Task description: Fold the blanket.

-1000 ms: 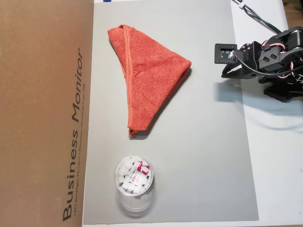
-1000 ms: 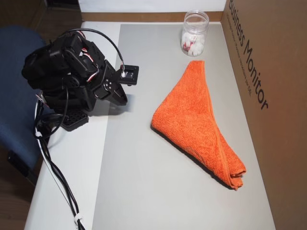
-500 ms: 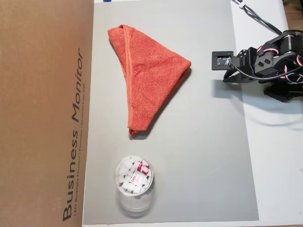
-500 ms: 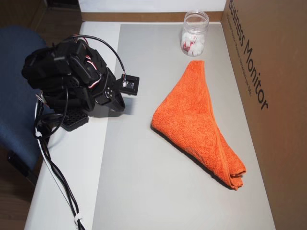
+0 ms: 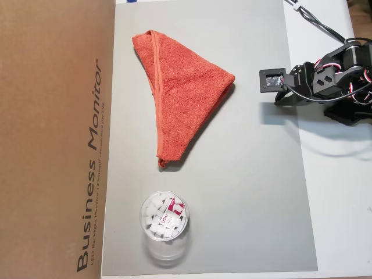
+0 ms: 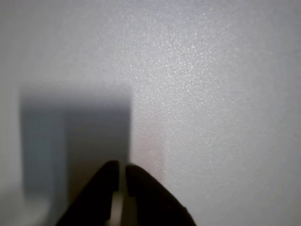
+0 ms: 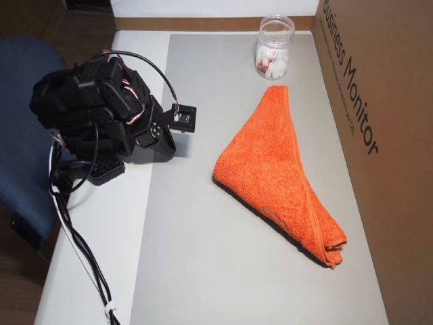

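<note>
The blanket (image 5: 183, 99) is an orange-red terry towel folded into a long triangle, lying flat on the grey mat (image 5: 244, 192). It also shows in the other overhead view as the blanket (image 7: 277, 172), with its hemmed edge running along the side nearest the cardboard. The black arm (image 5: 325, 81) is folded over its base at the mat's right edge, well apart from the cloth. In the wrist view my gripper (image 6: 121, 172) is shut, its two dark fingertips almost touching over bare mat, with nothing held.
A clear plastic jar (image 5: 164, 224) of white pieces stands on the mat near the blanket's narrow tip. A brown cardboard box (image 5: 55, 139) printed "Business Monitor" borders the mat's left side. Cables (image 7: 81, 250) trail from the arm's base (image 7: 101, 166).
The arm has folded lower over its base, so the wrist camera module sits slightly lower in both overhead views. The blanket and jar have not moved.
</note>
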{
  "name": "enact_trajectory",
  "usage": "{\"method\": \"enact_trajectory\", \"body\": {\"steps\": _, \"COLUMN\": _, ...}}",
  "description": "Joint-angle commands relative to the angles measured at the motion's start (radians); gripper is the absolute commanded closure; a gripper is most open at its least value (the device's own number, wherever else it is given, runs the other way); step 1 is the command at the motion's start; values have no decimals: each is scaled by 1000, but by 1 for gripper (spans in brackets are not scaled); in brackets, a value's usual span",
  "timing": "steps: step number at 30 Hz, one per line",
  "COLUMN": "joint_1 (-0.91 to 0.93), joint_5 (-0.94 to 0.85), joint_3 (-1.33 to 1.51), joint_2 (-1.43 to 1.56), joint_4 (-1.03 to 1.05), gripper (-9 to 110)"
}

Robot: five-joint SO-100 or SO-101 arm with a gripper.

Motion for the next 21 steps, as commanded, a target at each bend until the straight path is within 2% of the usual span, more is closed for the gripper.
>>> {"method": "enact_trajectory", "body": {"steps": 1, "joint_1": -8, "joint_5": 6, "joint_3": 9, "joint_2": 6, "joint_4": -12, "gripper": 102}}
{"method": "enact_trajectory", "body": {"steps": 21, "joint_1": -5, "joint_5": 6, "joint_3": 9, "joint_2": 6, "joint_4": -14, "gripper": 102}}
